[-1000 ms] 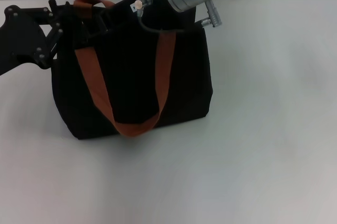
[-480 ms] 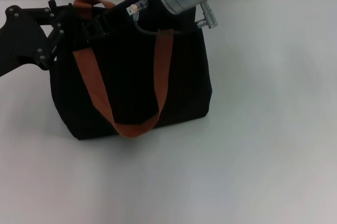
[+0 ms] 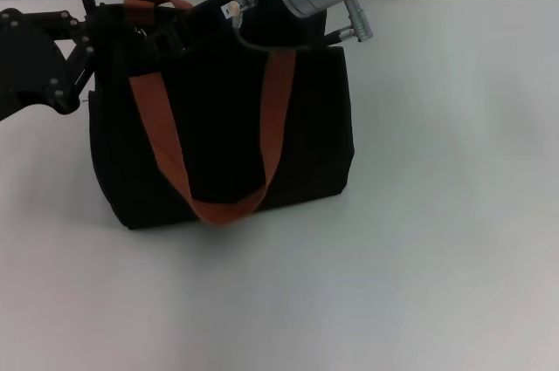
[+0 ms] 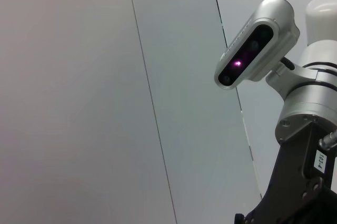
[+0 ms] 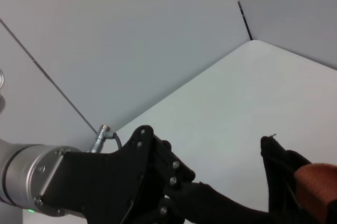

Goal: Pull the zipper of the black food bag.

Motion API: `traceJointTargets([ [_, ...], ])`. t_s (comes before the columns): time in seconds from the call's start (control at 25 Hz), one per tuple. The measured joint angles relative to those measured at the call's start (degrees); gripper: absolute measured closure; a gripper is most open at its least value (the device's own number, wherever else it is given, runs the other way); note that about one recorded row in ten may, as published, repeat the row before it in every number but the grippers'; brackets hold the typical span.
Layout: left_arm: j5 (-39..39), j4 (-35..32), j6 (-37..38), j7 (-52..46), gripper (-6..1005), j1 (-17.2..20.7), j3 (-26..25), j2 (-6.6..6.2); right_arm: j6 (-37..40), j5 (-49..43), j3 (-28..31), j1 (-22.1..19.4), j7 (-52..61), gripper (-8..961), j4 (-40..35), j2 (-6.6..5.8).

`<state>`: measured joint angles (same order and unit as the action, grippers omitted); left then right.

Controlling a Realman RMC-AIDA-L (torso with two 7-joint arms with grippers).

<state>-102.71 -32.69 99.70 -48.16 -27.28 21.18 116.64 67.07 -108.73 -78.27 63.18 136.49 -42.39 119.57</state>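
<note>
The black food bag stands upright on the white table, toward the far left, w/ one rust-orange handle drooping down its front face. Both arms are up at the bag's top edge: the left gripper is pressed against the top left corner, the right gripper reaches in from the far right along the top, just beside the handle's far loop. The left pincer is nearly closed, most likely on something, but I can't tell whether the right is open or closed on anything; the fingers are black on black fabric and partly hidden. The zipper itself isn't visible to me, the pull tab being too small or covered by the right arm, so I can't say how far the zip has run. My guess is the job's mid-way at best: left looks placed to brace the bag, right looks placed to work the tab, but nothing shows the zip line open or shut. In the right wrist view the left gripper sits near the bag's corner, up against the black fabric. Room-wise, plenty of free table to the right and in front; behind is a wall close to the bag, and the left side is taken up by the left arm.
</note>
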Motion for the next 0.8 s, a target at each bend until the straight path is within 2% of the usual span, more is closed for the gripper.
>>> traceJointTargets([
  [0.8, 0.1, 0.0, -0.6, 0.0, 886, 0.5, 0.0, -0.27, 1.7, -0.5, 0.8, -0.8, 0.6, 954, -2.8, -0.21],
])
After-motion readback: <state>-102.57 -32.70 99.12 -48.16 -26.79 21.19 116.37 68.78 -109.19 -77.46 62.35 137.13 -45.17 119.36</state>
